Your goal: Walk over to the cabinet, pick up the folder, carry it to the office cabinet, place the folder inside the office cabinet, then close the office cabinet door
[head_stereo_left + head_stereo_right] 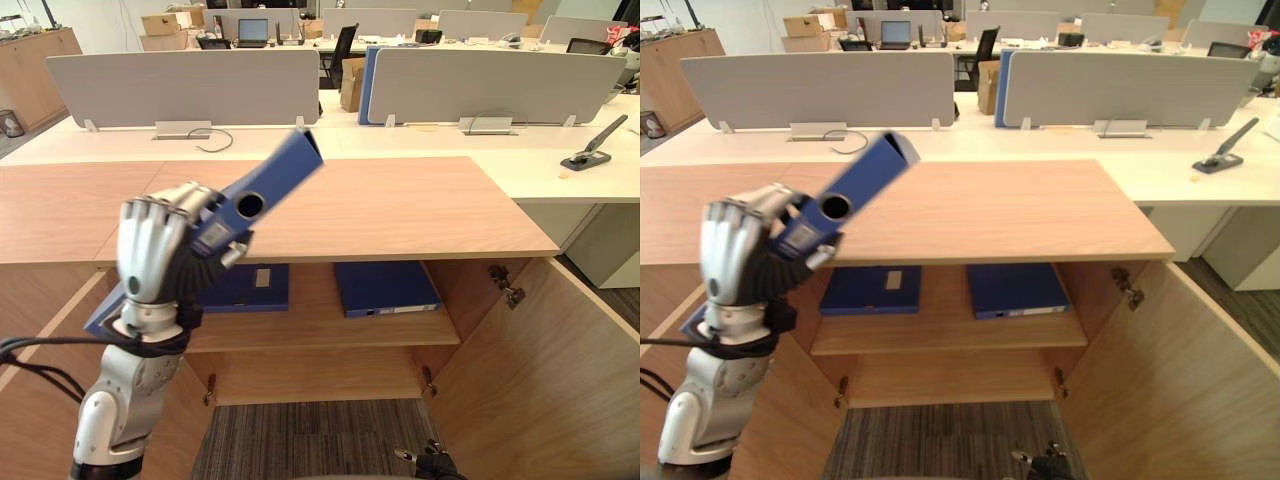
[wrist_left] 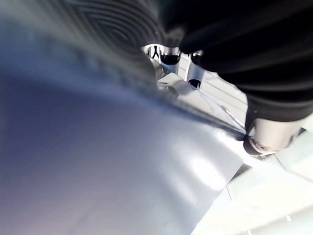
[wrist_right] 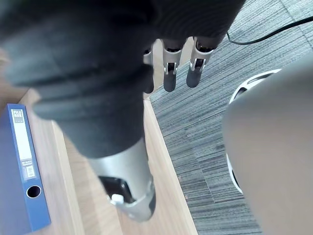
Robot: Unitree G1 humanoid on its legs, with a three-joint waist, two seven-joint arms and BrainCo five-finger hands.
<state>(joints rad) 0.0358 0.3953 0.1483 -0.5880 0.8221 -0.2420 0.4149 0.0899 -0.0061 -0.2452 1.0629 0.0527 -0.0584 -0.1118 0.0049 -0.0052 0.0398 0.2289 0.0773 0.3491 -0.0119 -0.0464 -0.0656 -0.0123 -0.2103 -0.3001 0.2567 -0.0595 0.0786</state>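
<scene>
The fingers (image 1: 148,232) of the left hand (image 1: 160,262) are curled tight round a blue folder (image 1: 278,176), with the thumb side pressed against its spine. The folder is held up in the air and tilted. Its upper end reaches up, away and to the right of the fingers, and its lower corner sticks out to the left of the wrist. In the left wrist view the folder's blue cover (image 2: 98,166) lies right against the palm.

Past the fingers stands the office cabinet (image 1: 400,215), with the folder's upper end over its wooden top. Lower than the fingers and further in, the shelf (image 1: 320,328) carries two flat blue folders (image 1: 385,288), one just behind the hand and one off to the right. Further right, the cabinet door (image 1: 545,370) stands wide open.

The right hand (image 3: 98,68) hangs with its fingers (image 3: 170,73) straight and holding nothing, over grey carpet (image 3: 195,147). Beside it, a binder (image 3: 22,171) lies on light wood.
</scene>
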